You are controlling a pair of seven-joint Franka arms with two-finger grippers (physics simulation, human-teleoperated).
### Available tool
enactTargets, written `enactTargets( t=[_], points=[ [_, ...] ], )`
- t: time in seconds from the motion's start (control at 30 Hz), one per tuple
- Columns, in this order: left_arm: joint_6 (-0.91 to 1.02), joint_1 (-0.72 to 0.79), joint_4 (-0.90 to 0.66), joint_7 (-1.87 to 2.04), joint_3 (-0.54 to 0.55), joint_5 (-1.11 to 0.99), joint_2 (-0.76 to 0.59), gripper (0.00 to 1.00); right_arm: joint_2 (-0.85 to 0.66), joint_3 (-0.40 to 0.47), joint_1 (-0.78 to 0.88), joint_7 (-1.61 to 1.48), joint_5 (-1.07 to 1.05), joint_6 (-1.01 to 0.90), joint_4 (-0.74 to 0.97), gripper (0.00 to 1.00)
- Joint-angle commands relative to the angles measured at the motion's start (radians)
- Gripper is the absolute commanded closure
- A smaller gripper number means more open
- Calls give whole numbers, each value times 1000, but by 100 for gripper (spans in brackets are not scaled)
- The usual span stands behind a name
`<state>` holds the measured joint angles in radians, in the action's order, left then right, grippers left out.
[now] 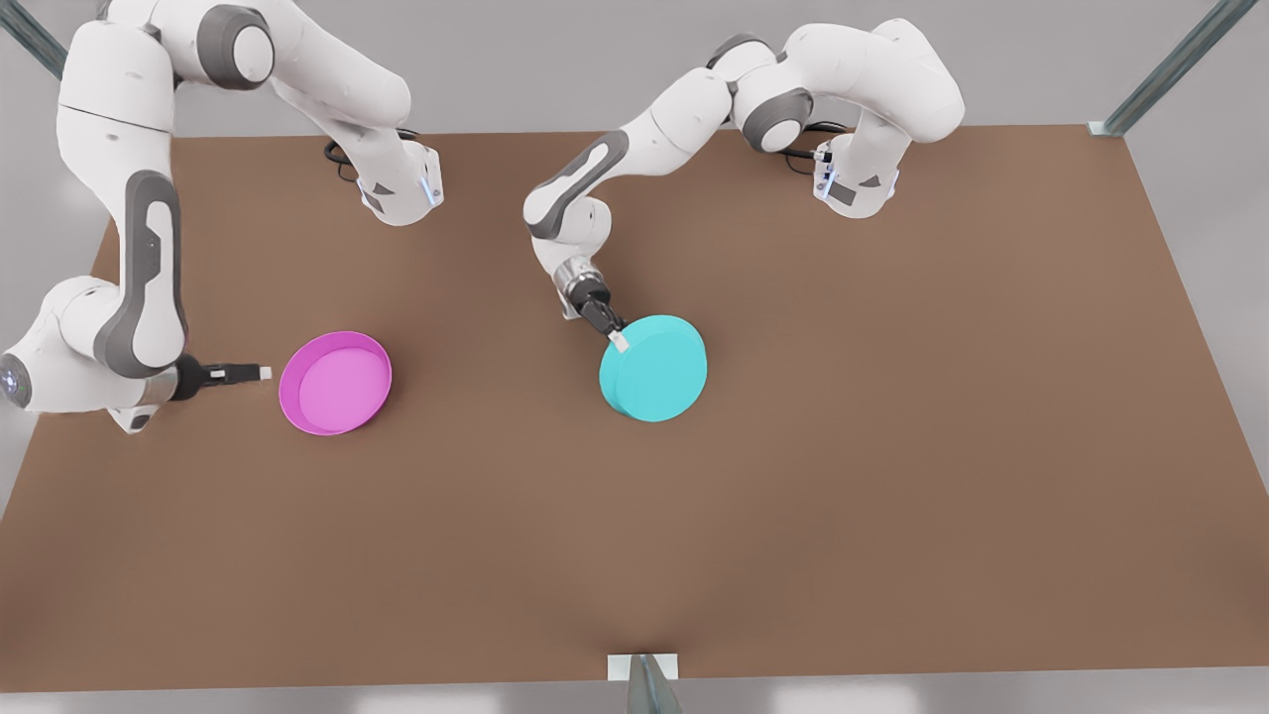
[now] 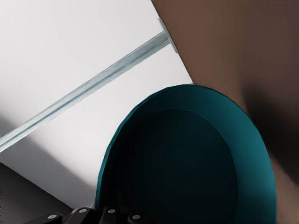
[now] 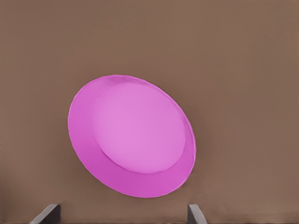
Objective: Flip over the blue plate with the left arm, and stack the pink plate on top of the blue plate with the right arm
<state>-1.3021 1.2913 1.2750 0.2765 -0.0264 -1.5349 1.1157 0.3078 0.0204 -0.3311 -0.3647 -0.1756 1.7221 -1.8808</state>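
near table centre: blue plate [image 1: 654, 368] tilted, base showing, rim pinched by left gripper [image 1: 617, 338], fingers closed on the edge. at the front view's left: pink plate [image 1: 335, 383] flat, hollow up; right gripper [image 1: 260, 373] just beside it, fingers spread, empty. risks, judged: thin rim grip slipping mid-flip, blue plate landing off-flat or skidding, then stacking crooked.

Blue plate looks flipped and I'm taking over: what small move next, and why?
Probably release: the left gripper pinches the blue plate's rim, base up. The right gripper, open, waits beside the pink plate, which lies upright.
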Motion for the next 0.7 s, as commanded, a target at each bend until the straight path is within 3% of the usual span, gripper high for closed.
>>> enactTargets(
  t=[0.0,0.03,0.07,0.2,0.33,0.5,0.53,0.6,0.67],
  points=[
    [0,0,0,1,0,74,1,79,-13,3,-2,18,1,23,-29,0],
    [1,2,-9,-8,9,111,-2,44,-7,3,-5,24,2,135,-102,0],
    [1,0,-28,-11,11,128,-4,0,-7,3,-11,3,2,284,-198,0],
    [-75,-9,-117,-10,14,185,1,0,25,23,-34,-117,-2,330,-202,0],
    [-149,-24,-336,-33,80,206,47,0,83,21,-28,-54,-16,366,-204,0],
    [-229,-66,-451,50,111,239,1,0,152,21,-25,-56,-51,402,-199,0],
    [-229,-78,-454,107,111,288,-43,0,154,21,-23,-62,-51,402,-196,9],
    [-226,-112,-451,219,111,447,-152,0,154,21,-23,-68,-48,401,-196,38],
    [-194,-228,-431,207,98,798,-345,0,152,21,-20,-102,-47,402,-193,49]
  ],
)
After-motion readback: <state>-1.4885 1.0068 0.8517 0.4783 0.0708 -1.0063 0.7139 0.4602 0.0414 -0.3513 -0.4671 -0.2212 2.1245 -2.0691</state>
